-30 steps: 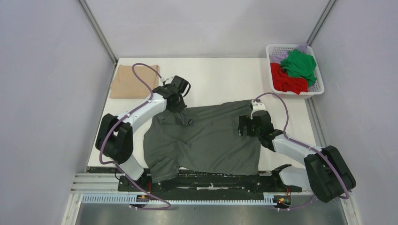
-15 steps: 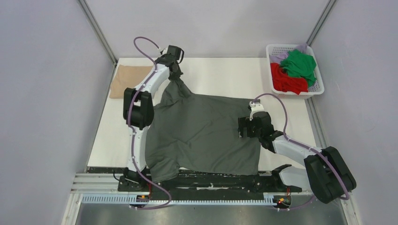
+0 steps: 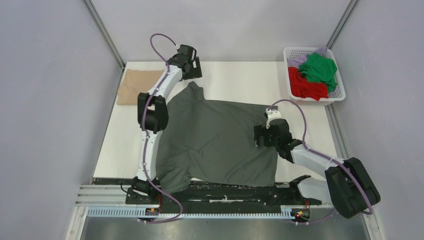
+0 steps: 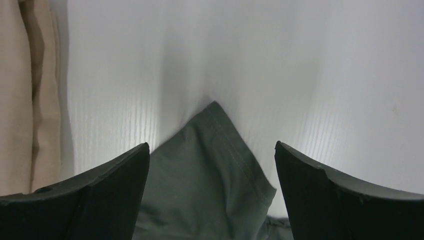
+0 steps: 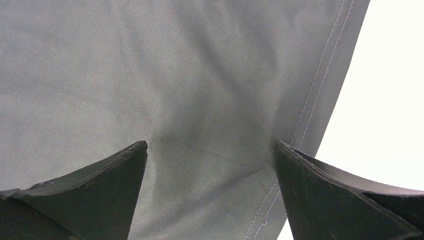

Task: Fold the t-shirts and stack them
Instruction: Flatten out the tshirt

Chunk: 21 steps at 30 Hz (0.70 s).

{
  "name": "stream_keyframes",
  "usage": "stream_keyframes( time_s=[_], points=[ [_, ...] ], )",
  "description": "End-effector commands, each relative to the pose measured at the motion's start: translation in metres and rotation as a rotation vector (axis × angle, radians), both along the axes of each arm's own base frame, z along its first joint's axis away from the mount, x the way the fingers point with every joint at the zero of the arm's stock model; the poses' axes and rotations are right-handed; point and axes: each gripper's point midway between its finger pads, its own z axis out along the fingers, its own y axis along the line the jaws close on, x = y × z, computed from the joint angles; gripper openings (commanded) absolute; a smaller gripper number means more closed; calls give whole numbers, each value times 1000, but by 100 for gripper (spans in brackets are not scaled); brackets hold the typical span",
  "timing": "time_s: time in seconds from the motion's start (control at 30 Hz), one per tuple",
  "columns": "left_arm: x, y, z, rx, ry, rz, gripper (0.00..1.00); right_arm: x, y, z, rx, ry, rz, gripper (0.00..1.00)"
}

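Top external view: dark grey t-shirt (image 3: 215, 142) lies spread on the table (image 3: 240, 80), collar left, hem (image 5: 320, 100) right.
Left gripper (image 3: 192, 70): released, jaws wide, far sleeve tip (image 4: 215, 107) just below it.
Right gripper (image 3: 261, 136): spread open above the hem edge, perhaps touching.

Nothing readable here: no print on the grey shirt (image 3: 215, 142), the basket (image 3: 288, 70) or the bench (image 3: 240, 80), and no label or number I can make out.
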Motion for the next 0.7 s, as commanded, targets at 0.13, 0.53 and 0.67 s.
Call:
stream_keyframes(
  time_s=[0.13,0.53,0.67],
  points=[
    [-67,4,65,3,-22,-17,100,27,1,52,28,-101,-69,98],
    [-170,-4,9,-160,116,5,100,77,9,67,43,-83,-162,98],
    [-172,-8,-14,-163,171,2,100,96,12,56,66,-56,-170,98]
  ],
)
